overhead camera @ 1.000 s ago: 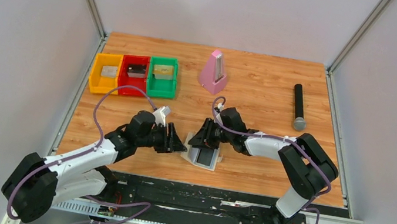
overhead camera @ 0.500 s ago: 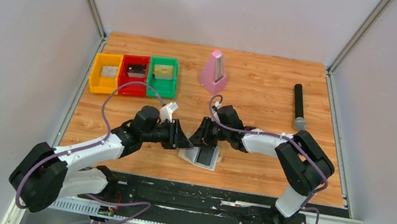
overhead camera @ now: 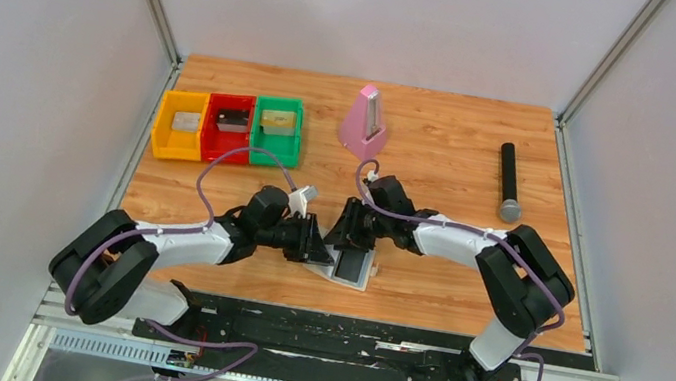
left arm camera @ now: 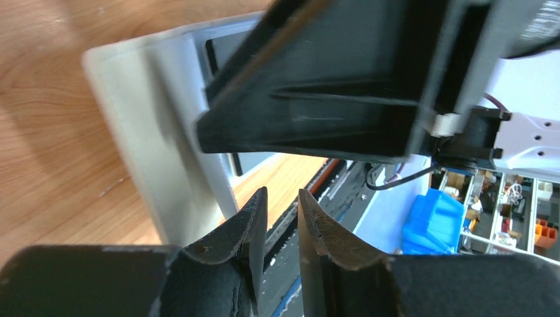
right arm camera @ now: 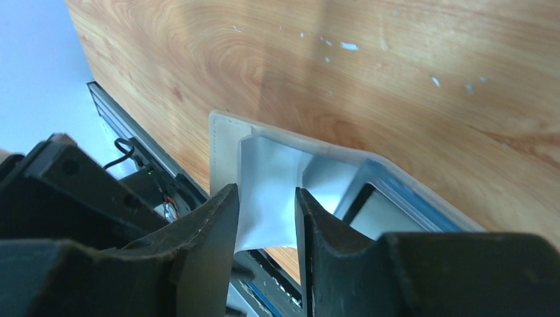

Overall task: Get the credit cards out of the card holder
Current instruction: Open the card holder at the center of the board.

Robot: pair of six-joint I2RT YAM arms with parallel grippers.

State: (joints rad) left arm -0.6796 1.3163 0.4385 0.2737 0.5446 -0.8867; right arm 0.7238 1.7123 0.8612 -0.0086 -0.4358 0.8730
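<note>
The card holder (overhead camera: pixel 350 267) lies open near the table's front edge, cream outside (right arm camera: pixel 224 142), with a pale blue inner panel (right arm camera: pixel 267 178) raised. A dark credit card (overhead camera: pixel 349 265) shows in its pocket, also seen in the left wrist view (left arm camera: pixel 228 49). My right gripper (overhead camera: pixel 348 234) leans over the holder from behind. Its jaws (right arm camera: pixel 266 190) stand apart with the blue panel between them; I cannot tell if they touch it. My left gripper (overhead camera: pixel 316 246) is at the holder's left edge. Its jaws (left arm camera: pixel 282 193) are a narrow gap apart, empty, beside the cream flap (left arm camera: pixel 152 132).
Yellow (overhead camera: pixel 179 126), red (overhead camera: pixel 227 126) and green (overhead camera: pixel 277 129) bins stand at the back left with small items inside. A pink metronome (overhead camera: pixel 364 122) stands at the back middle and a black microphone (overhead camera: pixel 509 181) lies at the right. The two grippers nearly touch.
My left arm has reached right to the holder's left edge while its jaws narrowed. The right jaws have widened slightly around the blue panel.
</note>
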